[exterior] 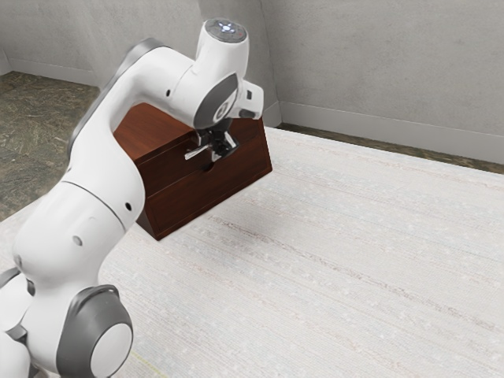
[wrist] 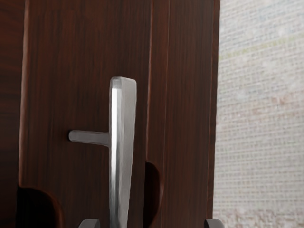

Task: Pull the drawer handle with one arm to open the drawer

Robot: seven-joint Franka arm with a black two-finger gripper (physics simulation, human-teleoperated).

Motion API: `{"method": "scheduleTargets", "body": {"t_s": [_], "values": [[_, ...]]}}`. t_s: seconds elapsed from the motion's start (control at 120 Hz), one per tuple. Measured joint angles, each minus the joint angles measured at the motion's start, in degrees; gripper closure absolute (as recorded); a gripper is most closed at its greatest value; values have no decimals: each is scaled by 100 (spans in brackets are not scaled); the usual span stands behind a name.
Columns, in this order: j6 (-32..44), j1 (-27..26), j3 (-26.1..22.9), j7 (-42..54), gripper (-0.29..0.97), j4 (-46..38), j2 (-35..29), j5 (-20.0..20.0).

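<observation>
A dark wooden drawer cabinet stands on the white table, partly hidden behind my arm. Its upper drawer front carries a silver bar handle on a short stub. My black gripper hangs right at that handle, in front of the upper drawer. In the wrist view two fingertips show at the lower edge, far apart, with the bar standing between them and closer to one of them. Neither finger is seen pressing on the bar, so the gripper is open. Whether the drawer is out at all is unclear.
The white tabletop stretches wide toward the exterior view's right and front. Grey walls rise behind the table. My own arm fills the exterior view's left and covers part of the cabinet.
</observation>
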Motion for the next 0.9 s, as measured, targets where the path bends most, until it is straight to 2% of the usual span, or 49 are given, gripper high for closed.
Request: {"method": "scheduleTargets", "body": {"t_s": [0.125, 0.258, 0.475, 0.575, 0.617, 0.733, 0.808, 0.875, 0.9], "values": [[54, 21, -32, -36, 48, -36, 65, -7], [11, -147, -41, -65, 60, -276, -121, -36], [-171, -562, -11, -99, 64, -1111, -714, -671], [-209, -893, 36, -131, 76, -1630, -1044, -798], [-219, -1095, 163, -152, 79, -1809, -1156, -827], [-251, -1679, 692, -220, 77, -2033, -1305, -943], [-269, -1860, 897, -260, 76, -2088, -1325, -1024], [-288, -2050, 1087, -301, 69, -2150, -1337, -1075], [-301, -2121, 1222, -316, 71, -2186, -1343, -1134]]}}
